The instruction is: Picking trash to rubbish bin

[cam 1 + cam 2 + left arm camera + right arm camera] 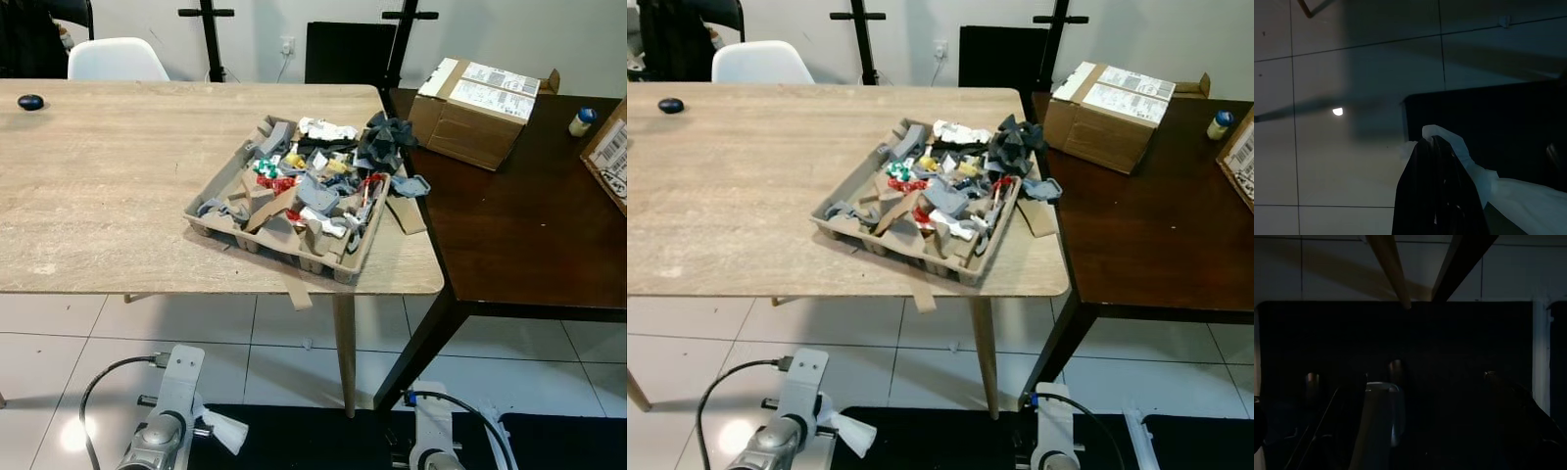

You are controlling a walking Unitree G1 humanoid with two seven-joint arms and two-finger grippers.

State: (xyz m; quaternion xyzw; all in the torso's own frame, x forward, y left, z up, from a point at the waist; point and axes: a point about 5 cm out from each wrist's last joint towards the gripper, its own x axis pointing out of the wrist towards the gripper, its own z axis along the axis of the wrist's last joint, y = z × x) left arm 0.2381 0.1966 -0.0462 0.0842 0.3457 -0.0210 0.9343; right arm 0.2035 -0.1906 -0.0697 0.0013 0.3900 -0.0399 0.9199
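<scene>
Down at seven o'clock, my left gripper (1437, 147) hangs over the floor tiles (59, 343), fingers pinched on a white scrap of trash (223, 431). On the light wooden table (118, 186), toward one o'clock, sits the cardboard tray (250, 240) heaped with litter. At five o'clock my right arm (431, 441) hangs idle; I cannot tell its fingers' state.

sharp bright eye views, dim wrist views

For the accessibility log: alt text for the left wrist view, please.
The left gripper, its black fingers shut on a piece of white plastic, hangs low over a dim tiled floor beside a black mat.
</scene>
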